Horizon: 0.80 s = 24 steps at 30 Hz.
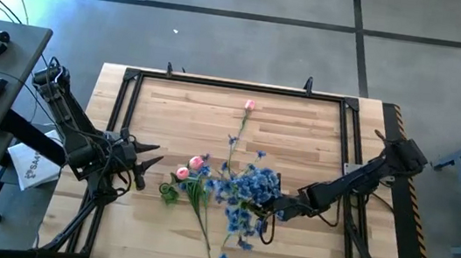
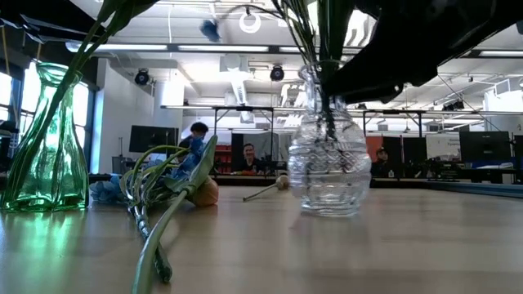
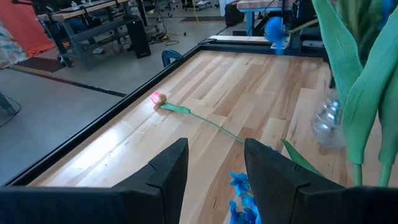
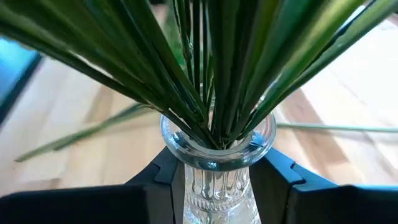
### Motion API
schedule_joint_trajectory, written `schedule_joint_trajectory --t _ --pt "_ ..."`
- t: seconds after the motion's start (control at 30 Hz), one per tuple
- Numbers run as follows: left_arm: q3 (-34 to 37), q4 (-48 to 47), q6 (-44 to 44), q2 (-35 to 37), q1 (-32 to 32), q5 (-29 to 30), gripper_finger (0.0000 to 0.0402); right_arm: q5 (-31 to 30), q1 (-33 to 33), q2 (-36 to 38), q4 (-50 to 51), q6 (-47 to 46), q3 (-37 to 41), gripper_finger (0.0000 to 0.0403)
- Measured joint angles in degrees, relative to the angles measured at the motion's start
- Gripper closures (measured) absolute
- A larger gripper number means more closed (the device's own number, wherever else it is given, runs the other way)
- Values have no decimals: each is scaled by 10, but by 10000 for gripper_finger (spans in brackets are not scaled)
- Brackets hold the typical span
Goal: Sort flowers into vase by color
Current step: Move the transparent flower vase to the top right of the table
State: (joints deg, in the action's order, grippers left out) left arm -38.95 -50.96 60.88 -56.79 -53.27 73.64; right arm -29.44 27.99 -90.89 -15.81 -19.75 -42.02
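A clear glass vase (image 2: 329, 159) stands on the table with several green stems in it (image 4: 211, 81). Their blue blossoms (image 1: 251, 187) hide it in the high view. My right gripper (image 4: 216, 177) is shut on its neck. A green glass vase (image 2: 45, 139) holds stems with pink buds (image 1: 197, 163). One pink tulip (image 1: 249, 105) lies flat on the far part of the table and also shows in the left wrist view (image 3: 158, 98). More stems with blue blossoms (image 1: 231, 235) lie on the near part. My left gripper (image 1: 155, 157) is open and empty, left of the green vase. My right gripper has the clear vase's neck (image 4: 214, 186), just under the rim, between its two fingers (image 4: 273, 174), one on each side. The fingers come slanting down from the table's right side. The vase stands upright with its base on the table.
A black metal frame (image 1: 131, 77) runs around the wooden table top. A flower with a long leaf (image 2: 163, 220) lies on the table between the two vases. The far half of the table holds only the single tulip.
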Motion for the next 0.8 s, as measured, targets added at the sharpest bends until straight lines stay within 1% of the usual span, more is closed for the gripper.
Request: schedule_joint_trajectory --t 0.13,0.23,0.33,0.47,0.53,0.63,0.7,0.8 --pt "0 0 0 0 0 0 258 -42 0 34 85 -40 3 288" --pt "0 0 0 0 0 0 258 -68 0 63 107 -70 30 288" --pt "0 0 0 0 0 0 258 -102 0 96 82 -107 85 288" --pt "0 0 0 0 0 0 258 -153 -10 144 -19 -113 175 288" --pt "0 0 0 0 0 1 258 -160 -31 172 -45 -113 210 288" --pt "0 0 0 0 0 1 258 -172 -79 209 -48 -109 243 288" --pt "0 0 0 0 0 2 258 -169 -118 231 -46 -83 256 288" --pt "0 -1 0 0 0 6 258 -147 -184 256 -38 -24 262 288"
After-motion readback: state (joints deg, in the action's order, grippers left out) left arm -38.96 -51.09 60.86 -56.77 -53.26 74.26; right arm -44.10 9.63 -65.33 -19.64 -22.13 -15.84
